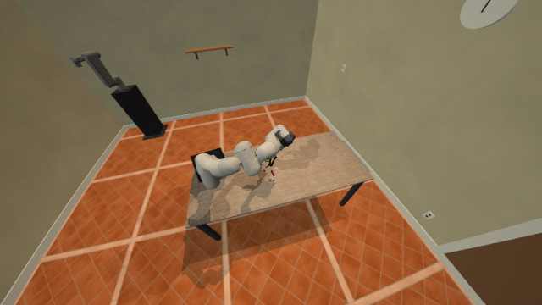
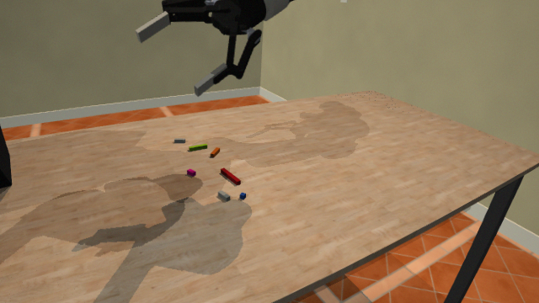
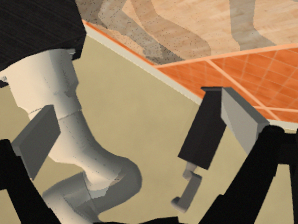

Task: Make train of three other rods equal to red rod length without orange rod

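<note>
Several small rods lie flat and apart on the wooden table. The red rod (image 2: 230,176) lies near the middle. A magenta rod (image 2: 191,172) lies to its left. A grey rod (image 2: 223,195) and a blue rod (image 2: 242,195) lie in front of it. Behind it lie an orange rod (image 2: 215,151), a lime rod (image 2: 197,147) and a second grey rod (image 2: 179,140). My gripper (image 2: 177,55) hangs high above the table's far side, turned sideways, fingers wide open and empty. The wrist view shows my open fingers against the wall and my own arm, no rods.
My arm's base (image 1: 209,167) stands at the table's left end. The table's front edge (image 2: 379,252) runs well in front of the rods. A black pedestal (image 1: 137,112) with a camera arm stands on the floor far behind.
</note>
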`<state>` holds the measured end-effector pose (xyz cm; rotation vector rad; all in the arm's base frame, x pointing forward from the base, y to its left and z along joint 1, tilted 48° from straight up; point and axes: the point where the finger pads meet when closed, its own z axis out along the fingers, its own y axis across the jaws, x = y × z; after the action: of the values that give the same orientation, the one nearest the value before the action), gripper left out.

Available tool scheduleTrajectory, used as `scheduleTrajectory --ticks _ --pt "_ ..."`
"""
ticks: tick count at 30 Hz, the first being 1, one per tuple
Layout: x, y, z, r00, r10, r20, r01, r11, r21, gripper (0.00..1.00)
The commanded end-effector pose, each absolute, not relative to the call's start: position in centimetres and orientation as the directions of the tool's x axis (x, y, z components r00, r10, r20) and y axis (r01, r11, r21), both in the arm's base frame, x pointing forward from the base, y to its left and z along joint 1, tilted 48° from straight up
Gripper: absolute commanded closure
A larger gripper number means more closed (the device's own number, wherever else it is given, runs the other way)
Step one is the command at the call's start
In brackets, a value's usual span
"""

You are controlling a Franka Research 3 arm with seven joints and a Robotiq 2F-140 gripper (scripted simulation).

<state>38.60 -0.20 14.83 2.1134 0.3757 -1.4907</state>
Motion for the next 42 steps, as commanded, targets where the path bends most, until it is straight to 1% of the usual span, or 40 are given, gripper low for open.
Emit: scheduleTrajectory --ticks 1,19,23,32,34,35,42 --pt "38.6 -0.2 14.8 0.355 -0.071 -0.932 0.504 -0.825 0.255 0.0" --pt "38.7 -0.4 14.7 0.364 -0.076 -0.928 0.504 -0.822 0.265 0.0" --pt "40.5 -3.3 13.1 0.506 -0.14 -0.851 0.493 -0.763 0.418 0.0" --pt "42.6 -6.2 11.6 0.646 -0.175 -0.743 0.455 -0.694 0.558 0.0" --pt "42.6 -6.2 11.6 0.646 -0.175 -0.743 0.455 -0.694 0.558 0.0" --pt "43.3 -6.9 11.2 0.683 -0.178 -0.709 0.44 -0.675 0.593 0.0" --pt "44.9 -8.8 10.3 0.772 -0.175 -0.612 0.392 -0.627 0.674 0.0"
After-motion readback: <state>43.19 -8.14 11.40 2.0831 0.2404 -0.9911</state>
